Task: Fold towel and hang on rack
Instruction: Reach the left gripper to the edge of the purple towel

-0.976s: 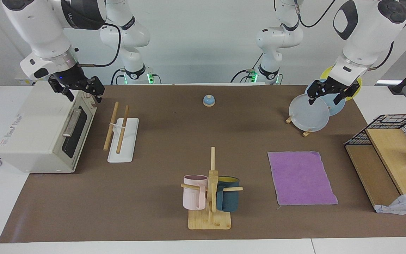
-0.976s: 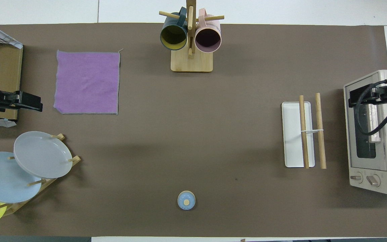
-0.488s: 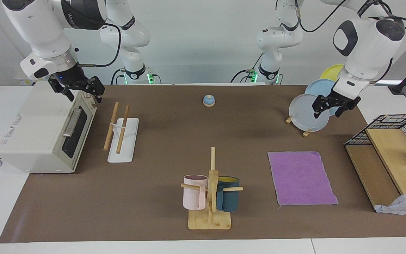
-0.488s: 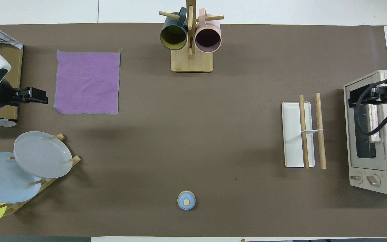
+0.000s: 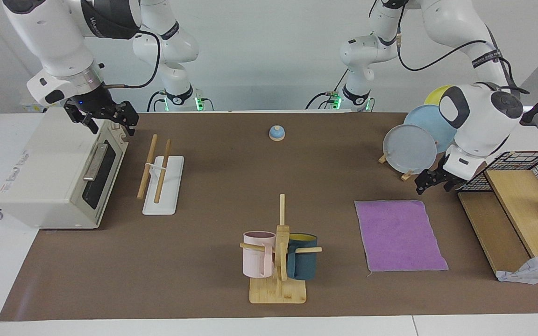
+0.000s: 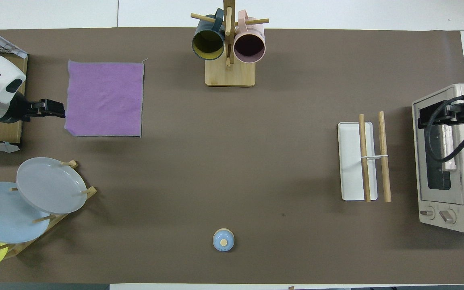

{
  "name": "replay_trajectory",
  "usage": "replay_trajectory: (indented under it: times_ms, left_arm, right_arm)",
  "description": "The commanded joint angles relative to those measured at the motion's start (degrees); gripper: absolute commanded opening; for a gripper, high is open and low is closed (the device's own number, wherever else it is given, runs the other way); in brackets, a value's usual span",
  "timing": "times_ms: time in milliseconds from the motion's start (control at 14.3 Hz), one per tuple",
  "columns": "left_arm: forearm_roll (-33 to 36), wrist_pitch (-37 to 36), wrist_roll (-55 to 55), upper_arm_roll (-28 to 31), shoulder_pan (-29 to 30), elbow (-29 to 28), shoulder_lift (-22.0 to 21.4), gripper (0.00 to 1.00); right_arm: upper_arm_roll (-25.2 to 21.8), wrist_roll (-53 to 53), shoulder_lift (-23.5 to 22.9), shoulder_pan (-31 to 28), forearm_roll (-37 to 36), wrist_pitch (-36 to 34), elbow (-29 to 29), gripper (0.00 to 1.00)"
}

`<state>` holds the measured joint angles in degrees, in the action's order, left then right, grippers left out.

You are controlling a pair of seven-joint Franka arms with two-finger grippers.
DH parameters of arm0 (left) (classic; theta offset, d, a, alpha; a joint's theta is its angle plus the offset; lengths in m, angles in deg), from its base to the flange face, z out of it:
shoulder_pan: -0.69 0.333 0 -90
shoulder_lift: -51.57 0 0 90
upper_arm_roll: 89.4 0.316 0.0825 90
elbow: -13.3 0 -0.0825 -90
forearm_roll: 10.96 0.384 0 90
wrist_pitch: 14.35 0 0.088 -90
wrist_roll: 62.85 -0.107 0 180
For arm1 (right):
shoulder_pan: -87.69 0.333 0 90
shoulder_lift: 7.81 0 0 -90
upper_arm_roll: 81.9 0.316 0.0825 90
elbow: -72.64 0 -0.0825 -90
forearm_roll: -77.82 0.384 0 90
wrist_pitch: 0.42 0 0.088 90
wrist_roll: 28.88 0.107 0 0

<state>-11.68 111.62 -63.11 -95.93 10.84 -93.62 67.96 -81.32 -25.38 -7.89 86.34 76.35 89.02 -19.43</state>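
The purple towel [image 5: 399, 235] lies flat on the brown mat toward the left arm's end of the table; it also shows in the overhead view [image 6: 105, 98]. The rack [image 5: 159, 172], two wooden dowels on a white base, stands beside the toaster oven toward the right arm's end and shows in the overhead view too [image 6: 363, 161]. My left gripper [image 5: 434, 185] is open and empty, low over the mat just beside the towel's corner nearest the robots [image 6: 61, 112]. My right gripper [image 5: 105, 119] is open and empty, waiting over the toaster oven [image 6: 443, 117].
A plate stand [image 5: 411, 149] with three plates stands nearer the robots than the towel. A wooden shelf with a wire basket [image 5: 507, 214] sits beside the towel at the table's end. A mug tree [image 5: 279, 254], a small blue bell [image 5: 276, 133] and a toaster oven [image 5: 59, 172] also stand on the mat.
My left gripper has come down from in front of the plates to just beside the towel's near corner. The right arm has not moved.
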Motion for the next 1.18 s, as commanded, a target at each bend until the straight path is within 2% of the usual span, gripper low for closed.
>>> replay_trajectory:
  times_ms: [0,139,767,836,1115]
  left_arm:
    - [-3.1,3.3,-0.7,-0.2,1.0,0.4,3.6,1.00]
    - [-4.5,3.9,-0.7,-0.2,1.3,0.4,4.8,1.00]
    - [-15.4,3.7,-0.7,-0.2,4.7,-2.7,4.8,0.73]
    - [-15.5,3.6,-0.6,-0.2,4.7,-2.7,4.8,0.73]
    - [-15.5,3.2,-0.5,-0.2,4.7,-3.5,4.6,0.59]
  right_arm:
    - [0.4,-1.1,0.2,-0.8,0.7,-0.8,0.0,1.00]
    - [0.4,-1.1,0.2,-0.8,0.7,-0.8,0.0,1.00]
    - [0.4,-1.1,0.2,-0.8,0.7,-0.8,0.0,1.00]
    - [0.4,-1.1,0.2,-0.8,0.7,-0.8,0.0,1.00]
    - [0.4,-1.1,0.2,-0.8,0.7,-0.8,0.0,1.00]
